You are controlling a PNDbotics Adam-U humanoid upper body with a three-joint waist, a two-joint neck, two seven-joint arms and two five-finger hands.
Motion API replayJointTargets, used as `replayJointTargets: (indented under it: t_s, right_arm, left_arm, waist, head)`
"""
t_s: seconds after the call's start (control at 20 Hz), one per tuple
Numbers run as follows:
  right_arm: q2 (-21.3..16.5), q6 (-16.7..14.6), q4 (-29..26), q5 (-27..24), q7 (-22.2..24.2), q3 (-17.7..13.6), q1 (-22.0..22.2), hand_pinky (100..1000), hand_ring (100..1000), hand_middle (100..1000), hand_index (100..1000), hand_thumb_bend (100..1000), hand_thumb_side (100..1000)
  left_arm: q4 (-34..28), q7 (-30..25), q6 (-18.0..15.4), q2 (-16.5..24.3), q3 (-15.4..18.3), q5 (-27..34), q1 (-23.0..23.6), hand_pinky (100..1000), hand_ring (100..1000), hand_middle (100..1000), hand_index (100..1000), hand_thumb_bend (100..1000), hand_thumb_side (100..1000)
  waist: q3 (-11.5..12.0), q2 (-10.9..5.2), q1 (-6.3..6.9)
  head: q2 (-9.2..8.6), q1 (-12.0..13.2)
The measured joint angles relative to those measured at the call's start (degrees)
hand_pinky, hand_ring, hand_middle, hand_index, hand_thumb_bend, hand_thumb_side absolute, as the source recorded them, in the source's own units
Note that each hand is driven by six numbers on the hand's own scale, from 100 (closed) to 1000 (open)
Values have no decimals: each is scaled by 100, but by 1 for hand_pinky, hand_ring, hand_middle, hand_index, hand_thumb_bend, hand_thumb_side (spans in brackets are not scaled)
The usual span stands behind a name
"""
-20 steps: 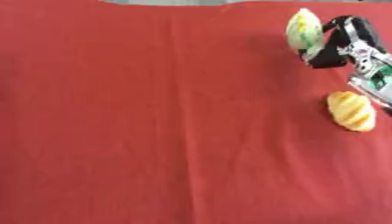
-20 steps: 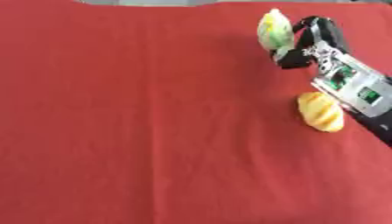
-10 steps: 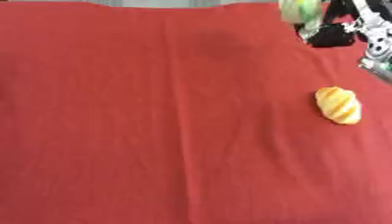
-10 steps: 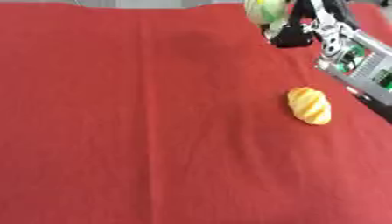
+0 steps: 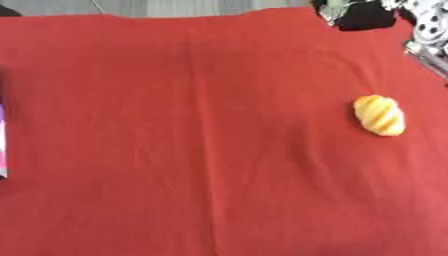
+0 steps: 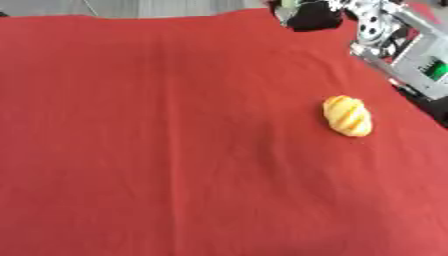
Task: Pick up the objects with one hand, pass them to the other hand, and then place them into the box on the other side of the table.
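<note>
Where the red cloth (image 5: 175, 150) reaches the far edge of the table, the right hand (image 6: 315, 17) shows only as a dark mass cut off by the top of both views, with the silver and grey arm (image 6: 402, 45) running down from it toward the right edge; a small bit of pale green (image 5: 325, 11) sits at the hand's left side, right against the picture's edge, but what it is cannot be made out, and whether the fingers are curled or straight cannot be told, since most of the hand lies outside the views; a yellow bread roll (image 5: 380, 115) with darker orange ridges across its top lies on the cloth toward the right side, well apart from the hand and nearer the viewer than it, touched by nothing; it lies slantwise, roughly from far left to near right; at the left edge of the left eye view a narrow strip of something white, purple and pink (image 5: 3, 145) shows partway down, too little of it in sight to say what it is; the cloth is smooth with a few faint creases running down the middle.
</note>
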Motion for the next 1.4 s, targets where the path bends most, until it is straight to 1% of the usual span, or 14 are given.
replayJointTargets:
  t_s: [0.2, 0.45, 0.65, 0.75, 0.85, 1.15, 1.3, 1.35, 1.4]
  right_arm:
    - [309, -66, -1, 17, 64, 215, -228, 718, 520, 322, 432, 317, 100]
    - [590, -20, -1, 67, 72, 424, -318, 718, 513, 319, 427, 322, 100]
    - [750, 15, -1, 67, 84, 569, -339, 721, 512, 318, 426, 326, 100]
    - [792, 14, -1, 67, 102, 622, -346, 721, 511, 317, 426, 327, 100]
    - [828, 0, -1, 67, 128, 676, -349, 721, 511, 317, 425, 327, 100]
    - [920, -72, -1, 67, 212, 789, -370, 719, 508, 316, 423, 329, 100]
    - [969, -87, -1, 67, 258, 850, -374, 717, 507, 315, 423, 331, 100]
    - [982, -83, -1, 67, 275, 868, -380, 716, 507, 315, 422, 437, 100]
    - [998, -79, -1, 67, 289, 890, -399, 716, 507, 315, 422, 331, 100]
  left_arm:
    - [128, -209, 8, 141, -147, -18, -290, 896, 777, 678, 726, 100, 557]
    - [264, -508, 60, 236, -394, -175, -782, 894, 780, 686, 737, 100, 540]
    - [377, -763, 100, 235, -597, -371, -1185, 891, 783, 689, 740, 100, 529]
    - [438, -850, 108, 214, -666, -456, -1312, 890, 783, 691, 741, 100, 524]
    - [489, -909, 108, 184, -719, -534, -1414, 890, 784, 692, 742, 100, 523]
    - [540, -981, 90, 109, -785, -684, -1538, 889, 785, 693, 742, 100, 520]
    - [558, -1001, 91, 85, -802, -707, -1563, 889, 785, 693, 742, 100, 515]
    - [559, -1007, 92, 81, -819, -715, -1576, 889, 785, 693, 742, 100, 440]
    - [563, -1016, 95, 68, -827, -725, -1591, 889, 785, 693, 742, 100, 507]
  waist:
    - [-10, -129, 20]
    - [-12, -178, 73]
    - [-13, -192, 75]
    - [-9, -192, 84]
    - [-7, -192, 99]
    - [-4, -192, 138]
    - [-1, -208, 158]
    - [-1, -222, 160]
    - [2, -228, 160]
  head:
    - [86, 9]
    - [141, 88]
    - [143, 155]
    - [119, 196]
    - [5, 243]
    - [-465, 338]
    - [-584, 358]
    - [-598, 361]
    - [-612, 361]
